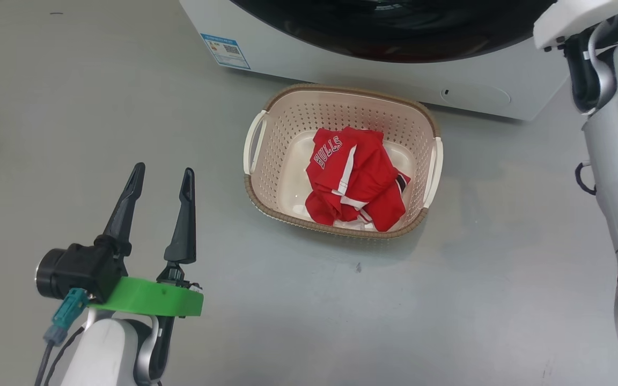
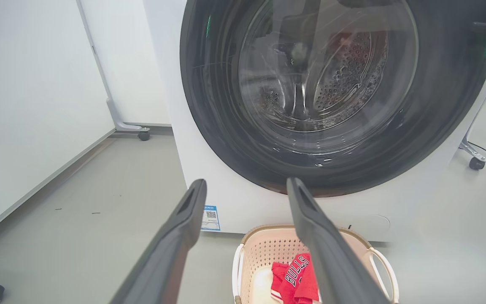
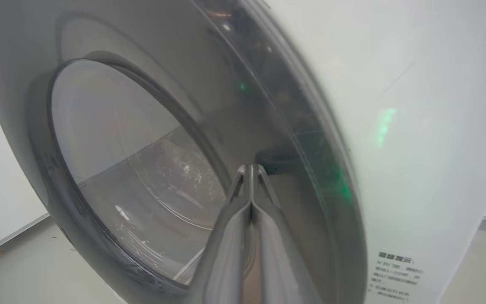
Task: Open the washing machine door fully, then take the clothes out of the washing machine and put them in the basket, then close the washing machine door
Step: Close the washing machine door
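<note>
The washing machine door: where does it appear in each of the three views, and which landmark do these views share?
Head view: the washing machine door is a black arc along the top edge, centre to right.
Left wrist view: the door takes the upper centre and right.
Right wrist view: the door covers the left and centre, seen slantwise.
Shared landmark: the white front of the washing machine, around the door.

The door covers the opening of the washer, blocking entry. The basket sits just before it, with only a narrow strip of floor between. Left of the basket, bare floor lies open around the spread left claw.
</note>
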You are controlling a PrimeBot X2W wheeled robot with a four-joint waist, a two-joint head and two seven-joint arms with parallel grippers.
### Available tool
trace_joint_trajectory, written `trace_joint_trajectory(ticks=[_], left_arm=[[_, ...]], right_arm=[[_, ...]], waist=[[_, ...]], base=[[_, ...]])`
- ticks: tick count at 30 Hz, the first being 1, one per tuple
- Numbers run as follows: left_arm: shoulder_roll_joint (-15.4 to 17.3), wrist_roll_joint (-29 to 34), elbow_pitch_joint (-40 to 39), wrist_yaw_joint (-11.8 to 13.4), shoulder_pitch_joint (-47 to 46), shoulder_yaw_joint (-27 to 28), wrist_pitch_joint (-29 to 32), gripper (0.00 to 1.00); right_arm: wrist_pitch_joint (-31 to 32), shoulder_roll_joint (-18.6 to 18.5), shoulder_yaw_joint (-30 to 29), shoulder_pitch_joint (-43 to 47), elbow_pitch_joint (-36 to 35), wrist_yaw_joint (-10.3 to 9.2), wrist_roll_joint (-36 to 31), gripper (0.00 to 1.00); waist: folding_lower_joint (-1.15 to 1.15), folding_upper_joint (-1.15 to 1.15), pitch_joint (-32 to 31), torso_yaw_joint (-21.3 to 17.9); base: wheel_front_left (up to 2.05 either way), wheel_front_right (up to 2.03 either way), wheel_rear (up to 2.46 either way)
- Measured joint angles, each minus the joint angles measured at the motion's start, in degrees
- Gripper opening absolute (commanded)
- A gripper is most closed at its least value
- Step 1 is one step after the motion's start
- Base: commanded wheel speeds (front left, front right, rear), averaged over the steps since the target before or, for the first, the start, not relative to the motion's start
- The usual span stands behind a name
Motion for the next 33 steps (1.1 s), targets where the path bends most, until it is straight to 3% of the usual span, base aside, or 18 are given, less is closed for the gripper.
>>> trace_joint_trajectory(ticks=[12,21,22,24,25,26,33], left_arm=[[0.0,1.4,0.2,-0.1,0.0,1.4,0.0,1.0],[0.0,1.8,0.4,-0.2,0.1,2.2,0.0,1.0],[0.0,2.1,0.4,-0.2,0.2,2.3,0.0,1.0],[0.0,2.1,0.4,-0.2,0.2,2.4,0.0,1.0],[0.0,2.2,0.5,-0.2,0.2,2.5,0.0,1.0],[0.0,2.4,0.5,-0.2,0.2,2.7,0.0,1.0],[0.0,3.1,1.8,-0.7,1.4,2.9,0.0,1.0]], right_arm=[[-0.7,3.0,1.8,5.3,-1.0,0.52,1.2,0.0],[-1.0,4.5,1.7,13.4,-8.9,0.88,1.7,0.0],[-1.0,4.8,1.5,14.5,-9.9,0.96,1.8,0.07],[-1.0,4.9,1.2,15.6,-10.6,0.96,2.0,0.48],[-1.0,5.0,1.2,16.8,-11.3,0.96,2.0,0.94],[-1.0,5.1,1.2,18.0,-11.9,0.96,2.0,1.0],[-1.0,6.0,-0.1,25.7,-16.1,0.96,2.4,1.0]], waist=[[0.0,0.0,-1.3,-3.9],[0.0,0.0,-2.7,-7.7],[0.0,0.0,-2.9,-8.1],[0.0,0.0,-3.1,-8.5],[0.0,0.0,-3.3,-8.9],[0.0,0.0,-3.5,-9.3],[0.0,0.0,-5.3,-12.0]], base=[[0.0,0.0,0.0],[0.0,0.0,0.0],[0.0,0.0,0.0],[0.0,0.0,0.0],[0.0,0.0,0.0],[0.0,0.0,0.0],[0.0,0.0,0.0]])
